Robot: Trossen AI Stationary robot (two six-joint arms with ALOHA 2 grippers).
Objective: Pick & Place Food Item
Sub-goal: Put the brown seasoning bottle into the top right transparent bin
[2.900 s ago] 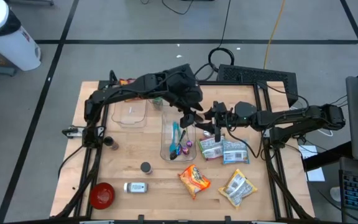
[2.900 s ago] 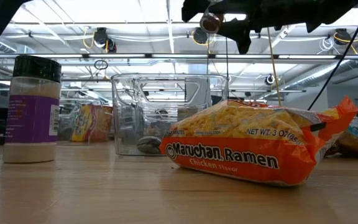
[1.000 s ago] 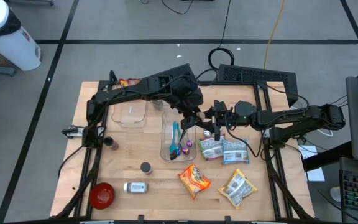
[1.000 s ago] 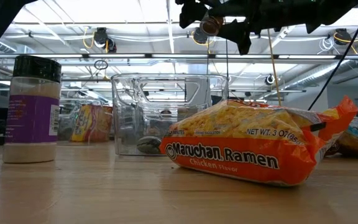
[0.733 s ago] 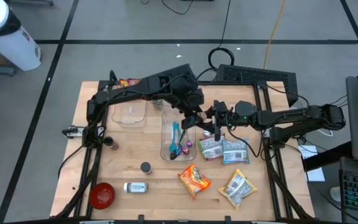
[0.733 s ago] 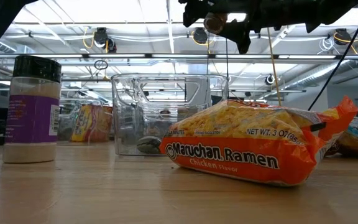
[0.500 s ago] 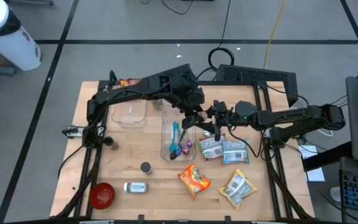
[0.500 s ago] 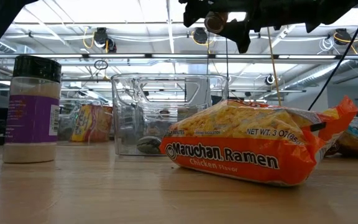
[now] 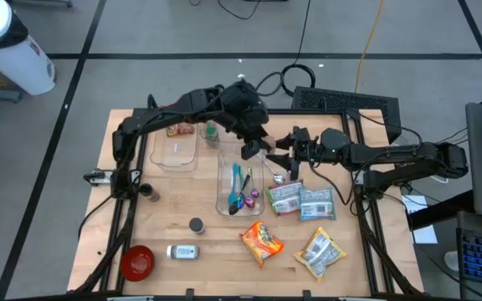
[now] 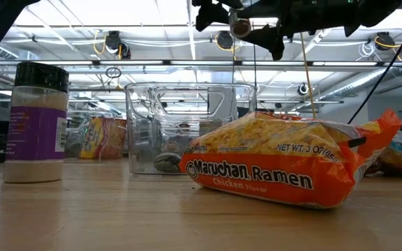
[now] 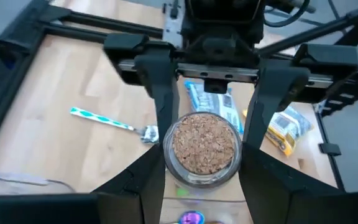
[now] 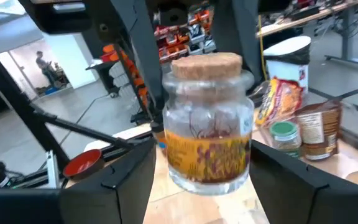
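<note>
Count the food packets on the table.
4: orange ramen, yellow packet right of it, two side by side above them. Others may hide under the arms.

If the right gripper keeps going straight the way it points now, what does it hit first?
The cork-topped jar that the left gripper holds: it hangs right between the right gripper's open fingers. Behind it, probably the left gripper itself.

2 dark jointed arms; black angular fingers [image 11: 160, 93]

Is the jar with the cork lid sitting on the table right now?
No, the cork-topped jar is held in the air between the left gripper's fingers, above the wooden table.
</note>
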